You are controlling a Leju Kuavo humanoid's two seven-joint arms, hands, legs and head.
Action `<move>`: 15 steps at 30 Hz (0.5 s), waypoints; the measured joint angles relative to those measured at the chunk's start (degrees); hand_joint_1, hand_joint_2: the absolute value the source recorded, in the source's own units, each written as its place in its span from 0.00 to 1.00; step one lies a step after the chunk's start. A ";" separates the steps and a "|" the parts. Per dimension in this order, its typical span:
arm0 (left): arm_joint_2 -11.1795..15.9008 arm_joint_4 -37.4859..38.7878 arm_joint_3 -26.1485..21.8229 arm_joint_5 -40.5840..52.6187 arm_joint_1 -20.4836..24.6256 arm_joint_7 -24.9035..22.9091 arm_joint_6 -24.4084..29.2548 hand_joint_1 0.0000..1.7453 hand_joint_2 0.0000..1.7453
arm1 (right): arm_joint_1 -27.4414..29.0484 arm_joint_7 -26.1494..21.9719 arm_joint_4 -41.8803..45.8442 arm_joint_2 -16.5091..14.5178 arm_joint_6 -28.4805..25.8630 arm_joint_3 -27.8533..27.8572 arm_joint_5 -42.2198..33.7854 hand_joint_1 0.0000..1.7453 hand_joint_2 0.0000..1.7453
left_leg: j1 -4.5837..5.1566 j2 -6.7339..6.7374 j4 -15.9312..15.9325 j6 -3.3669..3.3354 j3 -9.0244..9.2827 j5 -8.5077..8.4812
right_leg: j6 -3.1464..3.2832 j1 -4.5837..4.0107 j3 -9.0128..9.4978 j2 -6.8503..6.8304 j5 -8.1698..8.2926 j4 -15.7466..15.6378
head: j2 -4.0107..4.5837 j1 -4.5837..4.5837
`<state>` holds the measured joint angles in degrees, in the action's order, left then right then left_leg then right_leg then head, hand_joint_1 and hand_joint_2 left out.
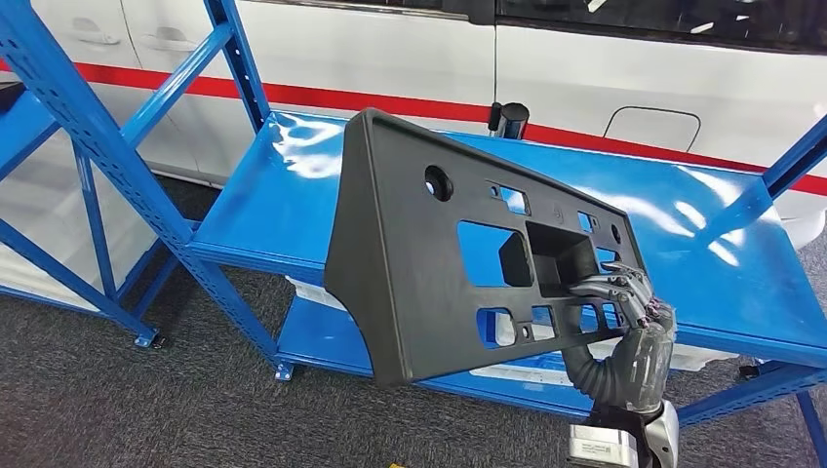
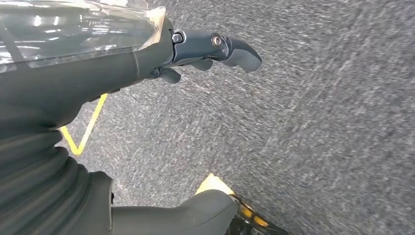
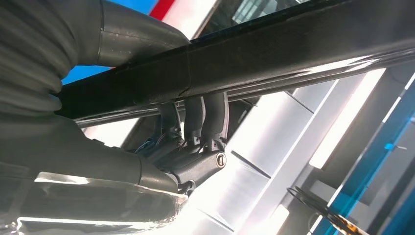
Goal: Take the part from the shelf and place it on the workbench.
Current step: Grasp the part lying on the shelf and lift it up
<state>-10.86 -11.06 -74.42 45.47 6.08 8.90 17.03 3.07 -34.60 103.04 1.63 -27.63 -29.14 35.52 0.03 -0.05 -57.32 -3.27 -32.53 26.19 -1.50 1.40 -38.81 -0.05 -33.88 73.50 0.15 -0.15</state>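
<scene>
The right hand (image 1: 634, 322), its wrist cut off at the frame's lower edge, grips the black plastic part (image 1: 429, 244) with fingers (image 1: 610, 290) hooked through a lower cutout. The matte, trapezoid panel with rectangular openings and round holes is held tilted before the glossy blue shelf (image 1: 712, 244), hiding part of it. The left hand (image 2: 195, 54) hangs over grey speckled floor (image 2: 318, 137), fingers apart, holding nothing.

right robot hand (image 1: 624, 302) palm hidden behind black part (image 1: 439, 263), blue shelf (image 1: 293, 185) cut off by frame edges
</scene>
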 joint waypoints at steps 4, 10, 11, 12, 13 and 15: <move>-0.27 0.00 -0.29 -0.14 0.01 0.10 0.03 0.00 1.00 | -0.28 -0.03 -1.02 0.20 0.00 -0.05 -1.08 1.00 1.00 | 0.25 -0.10 -0.23 0.69 -1.04 -1.02 | -0.61 -0.44 9.78 0.00 3.51 -13.92 | 0.00 -0.05; -0.42 0.01 -0.37 -0.38 -0.02 0.28 0.16 0.00 1.00 | -0.70 -0.16 -2.04 0.26 -0.04 -0.30 -1.84 1.00 1.00 | 0.02 -0.18 -2.80 2.66 -2.59 0.72 | 1.32 0.03 10.09 -0.09 5.20 -17.09 | 0.00 -0.18; -0.43 0.02 -0.38 -0.43 -0.02 0.30 0.23 0.00 1.00 | -0.79 -0.21 -2.23 0.25 -0.09 -0.38 -2.04 1.00 1.00 | -0.20 -0.18 -5.51 3.04 -3.63 3.09 | 1.76 0.19 9.80 -0.17 5.63 -17.11 | 0.00 -0.22; -0.44 0.02 -0.38 -0.44 -0.03 0.31 0.32 0.00 1.00 | -0.84 -0.25 -2.43 0.26 -0.14 -0.44 -2.26 1.00 1.00 | -0.38 -0.15 -9.14 3.42 -4.90 5.67 | 2.02 0.09 9.30 -0.21 6.03 -17.08 | 0.00 -0.30; -0.44 0.02 -0.39 -0.44 -0.03 0.31 0.43 0.00 1.00 | -0.84 -0.27 -2.62 0.27 -0.21 -0.47 -2.42 1.00 1.00 | -0.56 -0.15 -12.84 3.73 -6.05 7.68 | 2.11 0.01 8.77 -0.26 6.43 -17.04 | 0.00 -0.31; -0.43 0.02 -0.43 -0.36 -0.05 0.31 0.70 0.00 1.00 | -0.84 -0.34 -3.03 0.31 -0.36 -0.49 -2.76 1.00 1.00 | -0.87 -0.13 -16.21 4.14 -6.30 8.44 | 1.92 -0.05 7.80 -0.29 7.16 -16.95 | 0.00 -0.33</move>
<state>-11.28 -11.04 -74.85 45.11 6.02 9.20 17.73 2.23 -34.94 100.02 1.95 -27.99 -29.62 32.76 -0.85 -0.18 -73.54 0.87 -38.83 34.63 0.42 1.35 -31.01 -0.34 -26.73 56.55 0.15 -0.48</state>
